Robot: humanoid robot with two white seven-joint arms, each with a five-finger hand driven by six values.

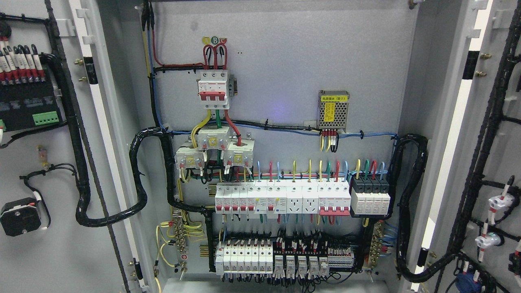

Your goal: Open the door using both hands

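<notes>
two doors stand swung wide, the left door (69, 244) and the right door (502, 154), each a tall upright panel with its inner face and black cable looms turned toward the camera, flanking one open cabinet (285, 61). both doors are cut off by the picture's edges, and neither hand is in view, so their state cannot be told. inside sit one red-handled main breaker (213, 90), one meshed power supply (333, 109) and what look like two rows of small breakers, their labels too small to read.

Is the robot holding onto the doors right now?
No hand shows in this view. Both cabinet doors, left door and right door, stand open, with nothing seen gripping them.
</notes>
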